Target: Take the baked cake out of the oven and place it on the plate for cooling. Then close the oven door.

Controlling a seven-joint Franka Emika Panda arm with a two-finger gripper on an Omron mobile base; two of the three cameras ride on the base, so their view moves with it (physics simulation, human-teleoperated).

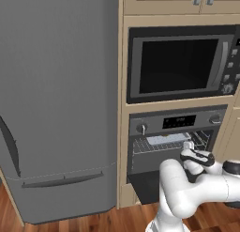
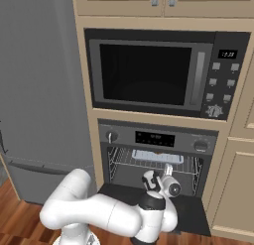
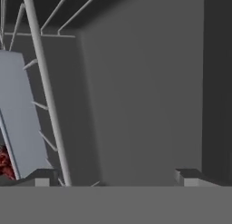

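Note:
The oven (image 1: 178, 121) (image 2: 156, 138) stands open, its oven door (image 1: 143, 186) (image 2: 191, 212) folded down flat in front. On the upper wire rack (image 2: 116, 162) (image 3: 45, 91) lies a pale grey tray (image 1: 168, 138) (image 2: 157, 156) (image 3: 20, 114). In the hand view the baked cake (image 3: 4, 164) peeks in as a dark red patch at the left edge, beside the tray. My gripper (image 1: 189, 145) (image 2: 168, 170) (image 3: 115, 177) is open just at the oven mouth, pointing inward, with nothing between its fingers. The plate is out of view.
A microwave (image 1: 180, 64) (image 2: 149, 73) sits directly above the oven. A tall grey fridge (image 1: 56, 104) (image 2: 39, 90) stands to the left. Beige cabinet fronts (image 2: 238, 154) flank the oven on the right. The oven's grey inner wall (image 3: 145, 105) lies ahead of the fingers.

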